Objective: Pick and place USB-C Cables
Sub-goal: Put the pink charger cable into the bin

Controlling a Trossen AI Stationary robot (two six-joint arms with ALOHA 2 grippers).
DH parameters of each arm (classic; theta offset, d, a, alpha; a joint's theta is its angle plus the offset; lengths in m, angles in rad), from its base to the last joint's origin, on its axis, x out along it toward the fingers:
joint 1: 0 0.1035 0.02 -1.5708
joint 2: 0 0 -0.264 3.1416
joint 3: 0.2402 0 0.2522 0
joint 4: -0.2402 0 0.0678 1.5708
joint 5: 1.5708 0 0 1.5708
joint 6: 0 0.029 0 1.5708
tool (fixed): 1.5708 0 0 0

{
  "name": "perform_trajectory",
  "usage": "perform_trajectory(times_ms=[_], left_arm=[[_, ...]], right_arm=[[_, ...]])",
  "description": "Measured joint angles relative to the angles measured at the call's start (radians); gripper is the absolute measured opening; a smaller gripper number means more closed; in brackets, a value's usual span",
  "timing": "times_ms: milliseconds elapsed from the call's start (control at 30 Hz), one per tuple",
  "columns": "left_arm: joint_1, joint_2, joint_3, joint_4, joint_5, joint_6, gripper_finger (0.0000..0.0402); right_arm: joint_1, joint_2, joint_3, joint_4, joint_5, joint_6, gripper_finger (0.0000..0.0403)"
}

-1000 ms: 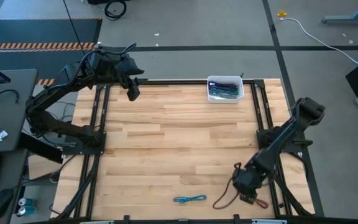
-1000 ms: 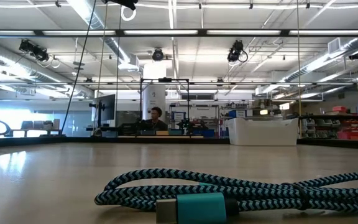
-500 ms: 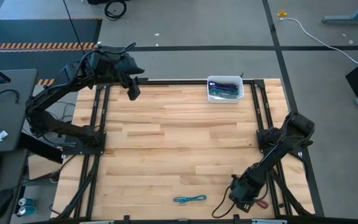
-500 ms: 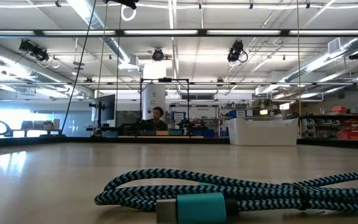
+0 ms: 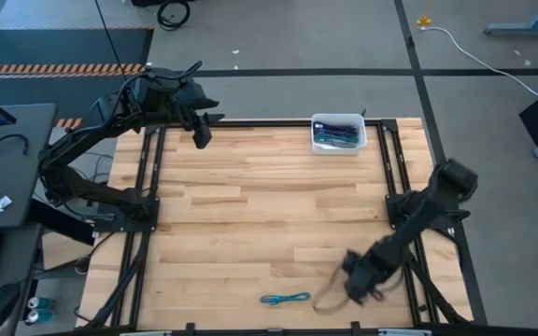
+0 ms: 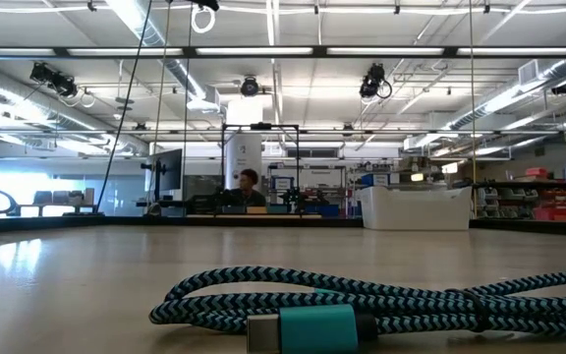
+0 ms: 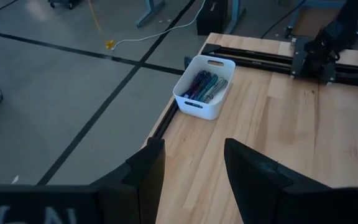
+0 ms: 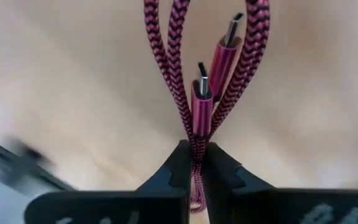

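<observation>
My right gripper (image 5: 356, 280) is near the table's front right and is shut on a maroon braided USB-C cable (image 8: 194, 74). The cable's folded strands and two plugs (image 8: 202, 99) run away from the fingers over the wood. A teal cable (image 5: 284, 299) lies flat on the table left of that gripper and fills the low view's foreground (image 6: 362, 305). My left gripper (image 7: 194, 171) hangs open, high over the far left corner (image 5: 201, 138), touching nothing. The white bin (image 5: 338, 133) at the far edge holds several cables. My right gripper pinches the maroon cable's folded strands (image 8: 196, 148) between its two fingertips (image 8: 178, 163), a little behind the plugs. The fingers point steeply down and lie in line with the strands. Whether the cable is clear of the table, I cannot tell.
Black frame rails (image 5: 400, 177) run along the table's left and right sides. A dark cord loop (image 5: 328, 299) hangs by my right gripper. The white bin also shows in the left wrist view (image 7: 204, 87). Bare wood lies between the bin and the teal cable.
My right gripper has sunk toward the table and then shifted a little toward the table's left; it is blurred now. The maroon cable that lay by the right rail is now pinched in my right gripper. My left arm has kept still.
</observation>
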Motion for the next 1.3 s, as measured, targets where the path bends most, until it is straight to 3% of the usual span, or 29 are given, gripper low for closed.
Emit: perform_trajectory(times_ms=[100, 167, 267, 333, 467, 567, 700, 867, 1300], left_arm=[[0.000, 0.000, 0.000, 0.000, 0.000, 0.003, 0.0172], [0.000, 0.000, 0.000, 0.001, 0.000, 0.003, 0.0172], [0.000, 0.000, 0.000, 0.025, 0.000, 0.004, 0.0172], [0.000, 0.000, 0.000, 0.052, 0.000, 0.006, 0.0172], [0.000, 0.000, 0.000, 0.090, 0.000, 0.006, 0.0172], [0.000, 0.000, 0.000, 0.103, 0.000, 0.006, 0.0172], [0.000, 0.000, 0.000, 0.106, 0.000, 0.002, 0.0172], [0.000, 0.000, 0.000, 0.106, 0.000, -0.005, 0.0172], [0.000, 0.000, 0.000, 0.173, -0.063, -0.007, 0.0172]], right_arm=[[-0.083, -0.154, 0.027, -0.156, 0.184, -0.032, 0.0017], [-0.173, -0.254, 0.059, -0.273, 0.313, -0.153, 0.0016], [-0.378, -0.381, 0.131, -0.389, 0.512, -0.464, 0.0016], [-0.545, -0.433, 0.170, -0.449, 0.582, -0.720, 0.0016], [-0.943, -0.476, 0.231, -0.420, 0.603, -1.293, 0.0016], [-1.228, -0.457, 0.243, -0.321, 0.535, -1.696, 0.0016], [-1.499, -0.372, 0.243, -0.183, 0.429, -2.048, 0.0016], [-1.636, -0.251, 0.249, -0.094, 0.415, -2.220, 0.0020], [-1.693, 0.013, 0.302, -0.126, 0.376, -2.362, 0.0024]])
